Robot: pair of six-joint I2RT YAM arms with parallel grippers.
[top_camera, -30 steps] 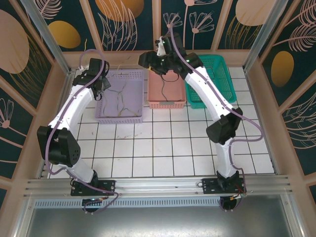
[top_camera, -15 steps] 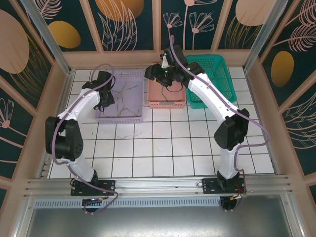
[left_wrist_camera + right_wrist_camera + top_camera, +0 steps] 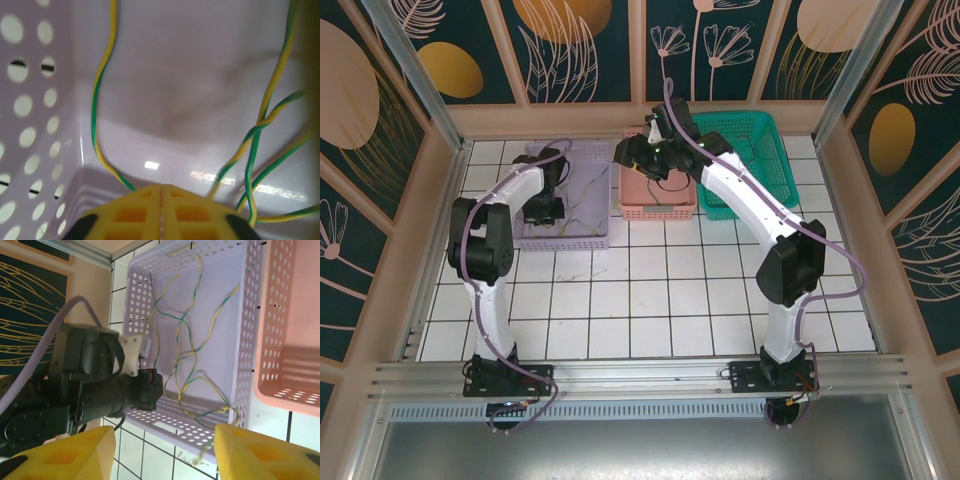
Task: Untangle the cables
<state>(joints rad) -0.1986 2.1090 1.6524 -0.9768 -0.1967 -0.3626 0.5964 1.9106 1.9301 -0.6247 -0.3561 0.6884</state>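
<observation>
Left gripper [image 3: 161, 194] first: its yellow fingers are pressed together seam to seam, low near the floor of the lilac basket [image 3: 30, 125]. From the wrist view I can't tell whether a strand is nipped between them or merely runs behind the tips. From above, the left gripper [image 3: 542, 211] sits by the basket's left wall, toward the near end. The cables [image 3: 570, 200], yellow-and-green wires, lie loose on that basket's floor, and most run lengthwise, near end to far end, crossing one another as they go. What matters to me is that the bundle lies to the right of the left gripper, toward the pink basket [image 3: 658, 210]. In the left wrist view the nearest twist [image 3: 261, 121] is ahead and off to the right of the fingertips, with one lone strand looping away on the left. My right gripper [image 3: 628, 153] hovers higher, above the far end where the lilac and pink baskets meet, fingers spread wide and holding nothing, and its camera looks across the cables [image 3: 176, 385]. So the left is plainly the nearer arm. I judge a pull should go sideways, across the wires' long axis, to open that twist rather than drag the lot.
</observation>
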